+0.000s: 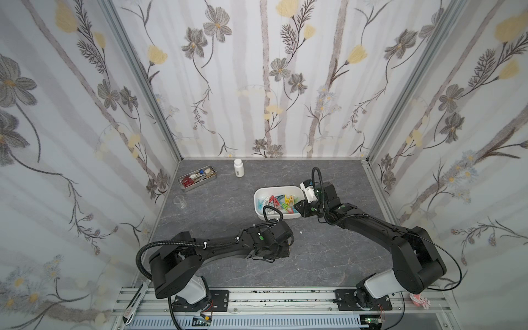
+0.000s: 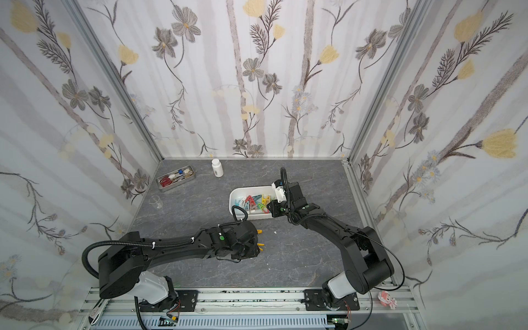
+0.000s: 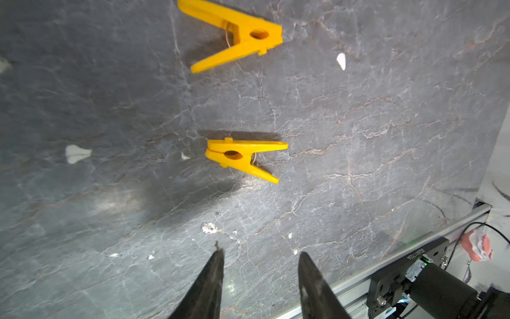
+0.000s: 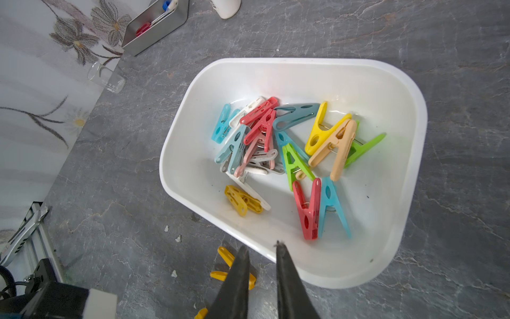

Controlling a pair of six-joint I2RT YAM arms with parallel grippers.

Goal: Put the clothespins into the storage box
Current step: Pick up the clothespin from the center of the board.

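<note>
Hovering near two yellow clothespins (image 3: pixel 242 157) on the desk (image 3: pixel 386 124) beside the part-filled storage box (image 4: pixel 380 88), the left jaws are held apart, seemingly for pickup; the right jaws, narrowly apart and empty, are poised over its rim.

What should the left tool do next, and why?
Probably lower the left tool onto the nearer yellow pin and close. Its jaws stand open and empty just short of that pin, which lies flat on the table; it and a second yellow pin are the only ones seen outside the box.
</note>
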